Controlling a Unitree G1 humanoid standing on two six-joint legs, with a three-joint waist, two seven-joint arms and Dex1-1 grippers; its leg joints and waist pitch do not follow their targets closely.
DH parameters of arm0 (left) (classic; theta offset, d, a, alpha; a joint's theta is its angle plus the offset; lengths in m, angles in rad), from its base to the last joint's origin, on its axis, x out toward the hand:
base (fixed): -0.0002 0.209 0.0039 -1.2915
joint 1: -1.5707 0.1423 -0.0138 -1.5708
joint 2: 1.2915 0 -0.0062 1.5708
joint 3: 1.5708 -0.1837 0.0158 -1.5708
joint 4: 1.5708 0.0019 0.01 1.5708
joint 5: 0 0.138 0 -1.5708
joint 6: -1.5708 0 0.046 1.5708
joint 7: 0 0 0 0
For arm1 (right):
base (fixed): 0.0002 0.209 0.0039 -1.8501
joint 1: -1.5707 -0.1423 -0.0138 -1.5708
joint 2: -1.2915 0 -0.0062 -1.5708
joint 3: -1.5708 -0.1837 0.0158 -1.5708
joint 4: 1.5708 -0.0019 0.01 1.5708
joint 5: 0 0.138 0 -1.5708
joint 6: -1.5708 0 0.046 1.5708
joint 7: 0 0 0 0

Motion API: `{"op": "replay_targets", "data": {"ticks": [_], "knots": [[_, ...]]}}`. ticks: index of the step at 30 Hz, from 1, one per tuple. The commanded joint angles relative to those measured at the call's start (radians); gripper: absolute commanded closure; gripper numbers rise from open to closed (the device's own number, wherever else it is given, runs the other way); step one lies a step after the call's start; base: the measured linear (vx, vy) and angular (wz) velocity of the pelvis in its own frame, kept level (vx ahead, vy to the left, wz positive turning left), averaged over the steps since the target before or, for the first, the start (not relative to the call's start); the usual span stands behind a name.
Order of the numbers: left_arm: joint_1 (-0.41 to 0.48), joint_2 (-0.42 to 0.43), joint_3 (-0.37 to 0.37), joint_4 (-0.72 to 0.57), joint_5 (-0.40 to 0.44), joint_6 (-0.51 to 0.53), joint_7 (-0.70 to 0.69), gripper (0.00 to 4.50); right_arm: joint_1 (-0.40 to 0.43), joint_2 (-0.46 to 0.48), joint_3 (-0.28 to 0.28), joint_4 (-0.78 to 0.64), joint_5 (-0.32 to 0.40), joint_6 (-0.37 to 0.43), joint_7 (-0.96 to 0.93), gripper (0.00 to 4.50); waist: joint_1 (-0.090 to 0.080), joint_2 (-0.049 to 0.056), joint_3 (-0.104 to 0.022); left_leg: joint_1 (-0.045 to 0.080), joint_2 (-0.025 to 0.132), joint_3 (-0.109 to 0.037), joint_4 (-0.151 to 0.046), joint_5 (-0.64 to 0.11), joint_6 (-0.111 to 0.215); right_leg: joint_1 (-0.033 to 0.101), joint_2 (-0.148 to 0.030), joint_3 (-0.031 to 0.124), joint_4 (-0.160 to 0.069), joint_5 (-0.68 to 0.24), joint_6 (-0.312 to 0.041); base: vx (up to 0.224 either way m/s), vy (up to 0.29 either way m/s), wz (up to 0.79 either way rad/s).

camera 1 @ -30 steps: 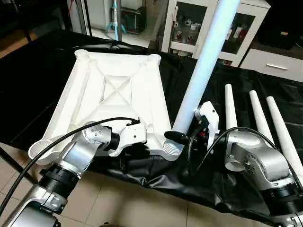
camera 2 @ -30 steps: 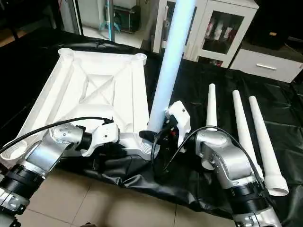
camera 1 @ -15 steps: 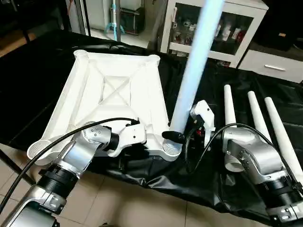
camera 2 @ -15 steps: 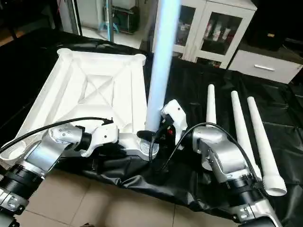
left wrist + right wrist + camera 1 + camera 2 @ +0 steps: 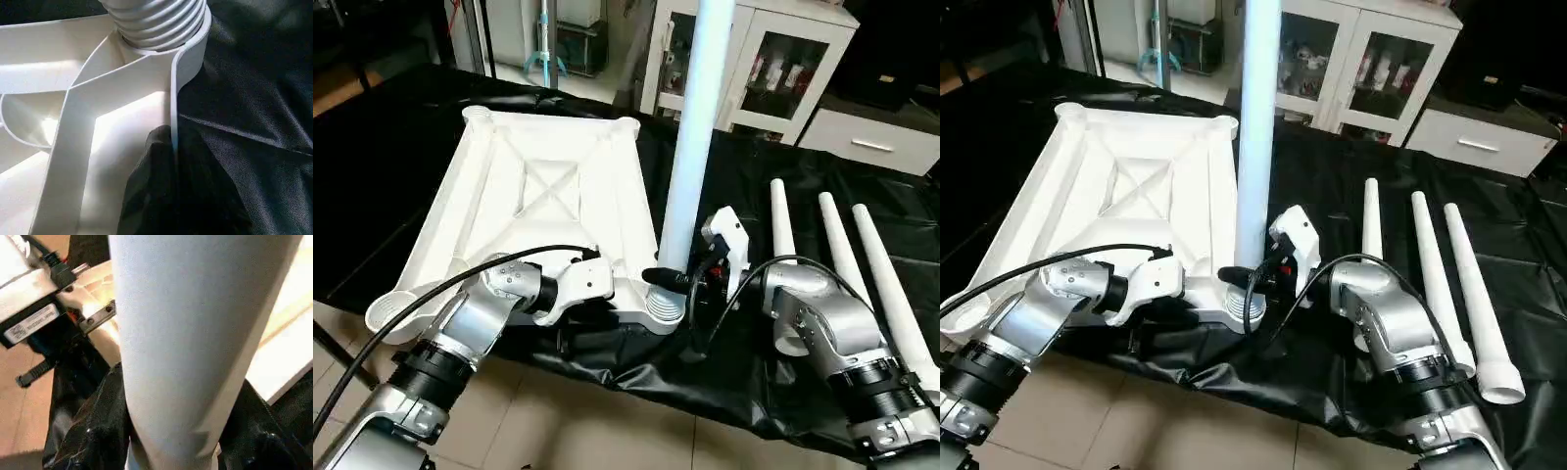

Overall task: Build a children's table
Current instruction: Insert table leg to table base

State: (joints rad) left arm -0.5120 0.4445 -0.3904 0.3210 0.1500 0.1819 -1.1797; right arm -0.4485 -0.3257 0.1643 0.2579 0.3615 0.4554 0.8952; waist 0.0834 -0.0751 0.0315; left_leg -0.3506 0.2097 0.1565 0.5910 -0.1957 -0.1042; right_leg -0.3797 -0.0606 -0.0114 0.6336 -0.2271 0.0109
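Room behind bench w/ black cloth

Bench draped in shiny black cloth, hanging over near edge. Beige tile floor w/ pale grout below. White cabinet w/ glass doors at back, small items inside; low white drawer unit beside it. Stand on floor at back left. Daylight on far floor.

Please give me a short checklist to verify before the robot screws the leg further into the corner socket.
1. Right gripper closed around the raised leg: ok.
2. Left gripper pinching the tabletop rim beside the threaded socket: ok.
3. Leg nearly upright over the socket: ok.
4. Threads properly engaged: cannot tell.
5. Three spare legs lying apart on the black cloth: ok.
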Motion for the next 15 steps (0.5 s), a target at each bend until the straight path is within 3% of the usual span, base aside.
{"op": "replay_targets", "data": {"ticks": [1,11,15], "knots": [[0.022,-0.012,-0.042,0.006,-0.001,-0.008,-0.012,4.48,0.032,-0.009,-0.005,0.06,-0.032,0.023,-0.045,2.61,-0.004,0.011,-0.045,0.007,0.016,0.01,-0.075,-0.147,-0.006,0.034,-0.056,0.024,-0.067,-0.009,-0.218,0.0,0.0,0.0],[0.021,-0.013,-0.038,0.013,-0.002,-0.013,-0.004,4.48,0.103,0.012,-0.056,0.064,0.001,-0.013,-0.055,2.61,-0.003,0.01,-0.043,0.007,0.016,0.011,-0.078,-0.164,-0.004,0.031,-0.056,0.024,-0.072,-0.032,-0.209,0.0,0.0,0.0],[0.018,-0.011,-0.034,0.017,-0.003,-0.014,-0.002,4.48,0.158,0.032,-0.091,0.041,0.022,-0.07,-0.057,2.61,0.0,0.015,-0.045,0.008,0.017,0.01,-0.079,-0.16,-0.006,0.031,-0.056,0.024,-0.071,-0.01,-0.209,0.0,0.0,0.0]]}}
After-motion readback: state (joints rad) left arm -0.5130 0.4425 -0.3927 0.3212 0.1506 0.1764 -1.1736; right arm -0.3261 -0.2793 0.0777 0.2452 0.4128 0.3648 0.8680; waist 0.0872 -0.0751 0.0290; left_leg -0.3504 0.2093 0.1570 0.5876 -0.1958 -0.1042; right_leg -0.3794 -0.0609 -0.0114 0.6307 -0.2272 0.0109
